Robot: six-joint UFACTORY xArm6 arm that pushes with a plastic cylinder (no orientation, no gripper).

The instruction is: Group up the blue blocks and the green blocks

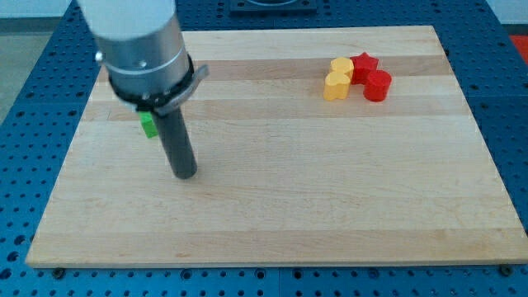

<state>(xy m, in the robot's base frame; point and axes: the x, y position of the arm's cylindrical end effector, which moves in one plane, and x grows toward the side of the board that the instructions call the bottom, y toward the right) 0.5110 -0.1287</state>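
Observation:
My tip (184, 173) rests on the wooden board (330, 198) at the view's left. A green block (148, 125) shows just above and left of the tip, mostly hidden behind the rod and the arm's grey body (140, 49). Its shape cannot be made out. No blue block shows; any may be hidden behind the arm.
Near the view's top right sit two yellow blocks (337, 79) touching a red star-shaped block (364, 64) and a red cylinder (377, 85). A blue perforated table (25, 124) surrounds the board.

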